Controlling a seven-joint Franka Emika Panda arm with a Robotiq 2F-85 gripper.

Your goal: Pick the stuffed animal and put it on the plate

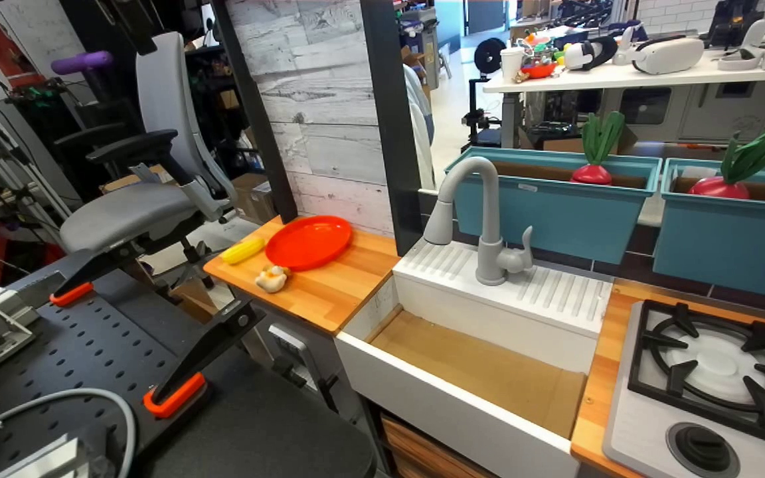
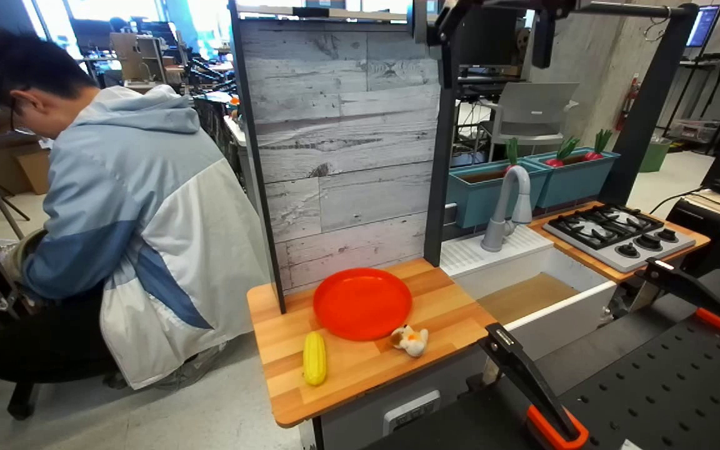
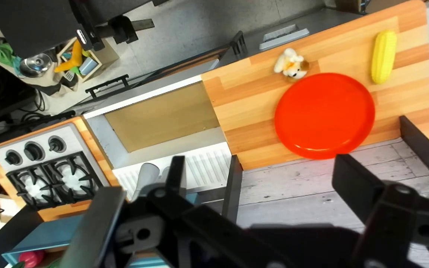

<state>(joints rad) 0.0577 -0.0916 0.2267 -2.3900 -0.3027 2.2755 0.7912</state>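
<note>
Hanging high and pointing downward, the gripper [image 3: 261, 169] has its jaws wide apart with nothing between them, presumably to allow a grasp from above. Lower down, the stuffed animal [image 3: 289, 64] lies on the wooden counter [image 3: 250, 111], touching or just beside the plate [image 3: 324, 115]; which, one cannot tell. That closeness should make the carry short, with the plate lying flat, seemingly placed to receive it.

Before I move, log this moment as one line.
gripper: open, empty | stuffed animal: on wooden counter, beside red plate | yellow corn: on counter | placement: not done
</note>
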